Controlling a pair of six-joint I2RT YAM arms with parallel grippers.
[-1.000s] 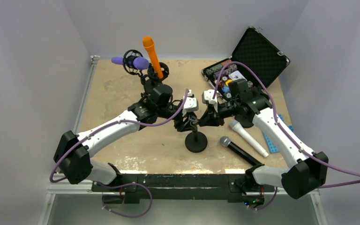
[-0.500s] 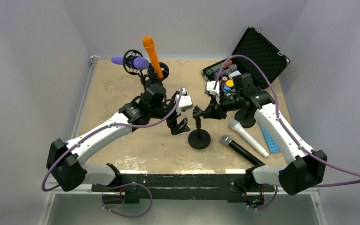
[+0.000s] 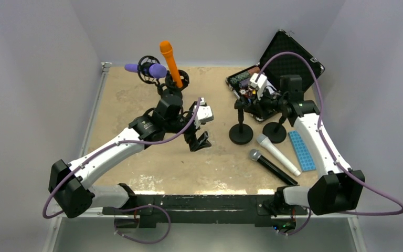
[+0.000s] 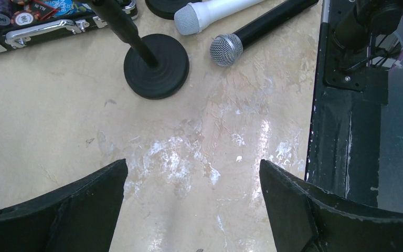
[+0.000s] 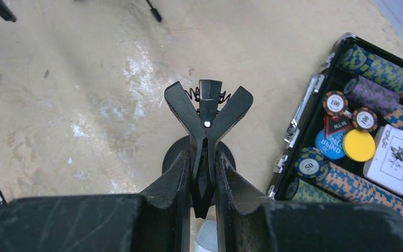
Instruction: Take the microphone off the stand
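Observation:
A black microphone (image 3: 269, 168) lies flat on the table at the front right, beside a white microphone (image 3: 278, 154). The black one (image 4: 257, 29) also shows at the top of the left wrist view. A black stand (image 3: 241, 135) with a round base rises just behind them, its spring clip (image 5: 208, 110) empty. My right gripper (image 3: 243, 103) is shut on that clip, which sits squeezed between its jaws (image 5: 203, 157). Left of the stand, my left gripper (image 3: 203, 128) hangs open over bare table, nothing between its fingers (image 4: 193, 173).
A second round stand base (image 3: 274, 132) sits right of the held stand. An open case of poker chips (image 3: 273, 68) is at the back right, with a blue rack (image 3: 300, 149) in front of it. An orange microphone (image 3: 171, 64) and a purple microphone (image 3: 149, 69) stand in holders at the back.
My right gripper has carried the stand from mid-table back and right, beside the other stand base. My left gripper has opened wide and drawn back to the left.

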